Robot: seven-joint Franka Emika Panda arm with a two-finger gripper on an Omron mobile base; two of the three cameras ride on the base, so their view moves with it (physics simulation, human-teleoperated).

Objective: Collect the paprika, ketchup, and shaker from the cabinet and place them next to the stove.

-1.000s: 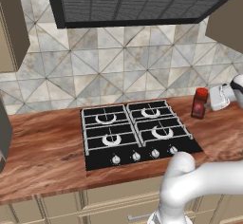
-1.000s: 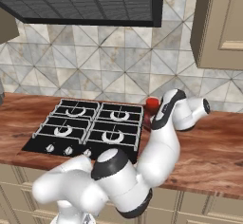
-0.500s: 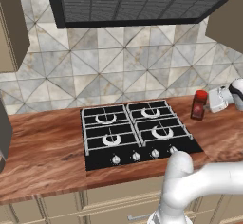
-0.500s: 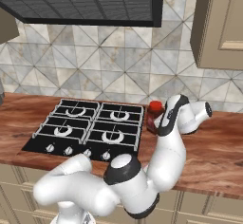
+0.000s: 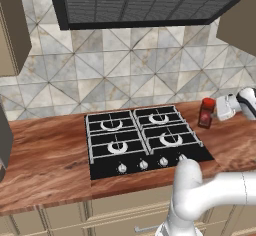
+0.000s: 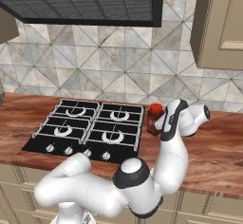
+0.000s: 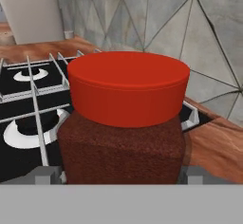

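So the paprika [image 5: 206, 112] is a squarish jar, dark red-brown and speckly like ground spice, with a fat bright red cap on top. It's standing upright on the wooden countertop [image 5: 50, 155], just beside the right edge of the stove [image 5: 142, 140], a black four-burner cooktop with light grey grates and silver knobs along the front. The gripper [image 5: 220, 111] sits right at the jar on its far side from the stove, fingers spread wide either side of it, and I can't tell if they're touching it. Grey patterned tile backsplash [image 5: 125, 70] behind, range hood [image 5: 135, 2] overhead.
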